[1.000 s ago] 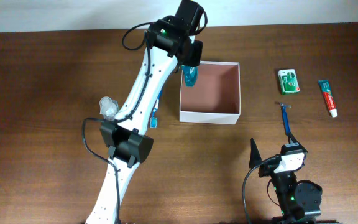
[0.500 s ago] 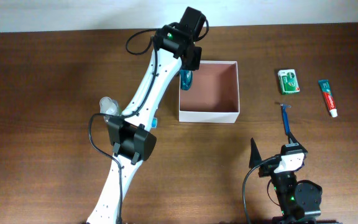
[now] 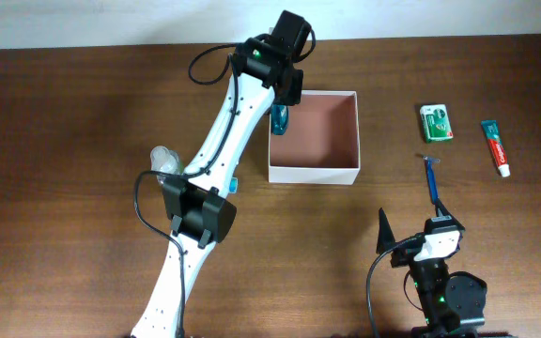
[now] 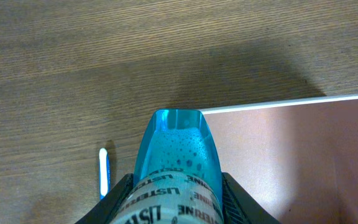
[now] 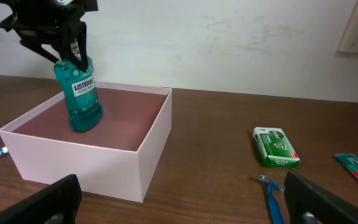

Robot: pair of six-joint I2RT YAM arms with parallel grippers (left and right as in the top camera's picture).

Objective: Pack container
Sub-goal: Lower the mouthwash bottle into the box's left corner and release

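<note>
The container (image 3: 314, 174), a square box with white walls and a pinkish-brown inside, stands mid-table. My left gripper (image 3: 283, 101) is shut on a teal Listerine mouthwash bottle (image 3: 280, 119) and holds it upright by its top at the container's far left corner. In the left wrist view the bottle (image 4: 178, 155) sits between my fingers (image 4: 235, 196), right at the white rim (image 4: 291, 103). The right wrist view shows the bottle (image 5: 79, 93) with its base down inside the container (image 5: 104, 158). My right gripper (image 3: 413, 227) stands open near the front edge, holding nothing.
Right of the container lie a green packet (image 3: 437, 123), a toothpaste tube (image 3: 496, 147) and a blue razor (image 3: 432, 176). A clear small cup (image 3: 162, 160) sits left of my arm. A blue toothbrush (image 4: 104, 171) lies beside the container's left wall.
My left gripper has moved slightly down with the bottle, and the container has slid a little left. The right arm has not moved.
</note>
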